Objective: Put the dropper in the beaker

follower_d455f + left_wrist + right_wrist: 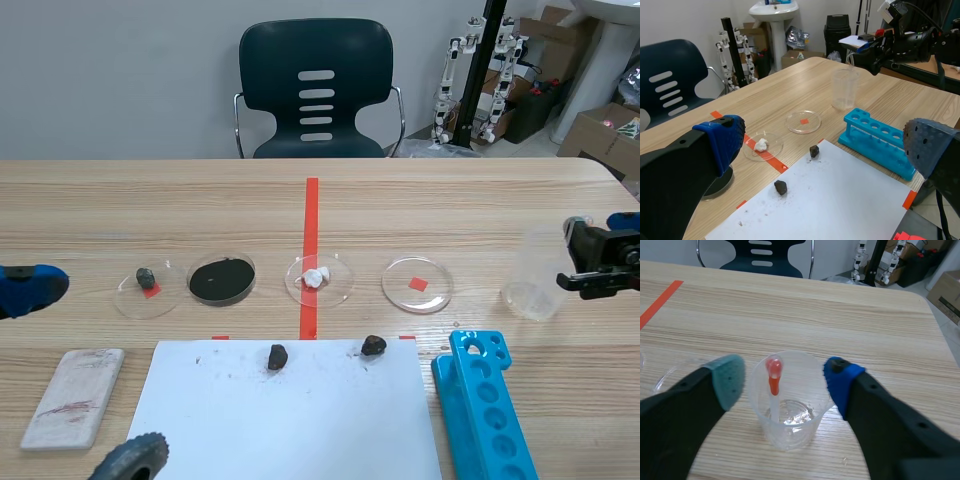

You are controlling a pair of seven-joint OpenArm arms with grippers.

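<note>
right gripper (785, 380) spread wide, the clear beaker (792, 437) just ahead holding an upright red-bulbed dropper (773, 379).

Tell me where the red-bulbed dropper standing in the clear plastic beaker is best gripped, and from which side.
Probably by its red bulb, from straight above: the red-bulbed dropper stands nearly upright inside the clear plastic beaker, with the bulb near the rim, so the wall blocks any sideways approach.

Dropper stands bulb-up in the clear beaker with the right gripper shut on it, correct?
No. The right gripper is open, fingers apart and off the dropper, as the right wrist view shows. The dropper does stand bulb-up in the clear beaker.
</note>
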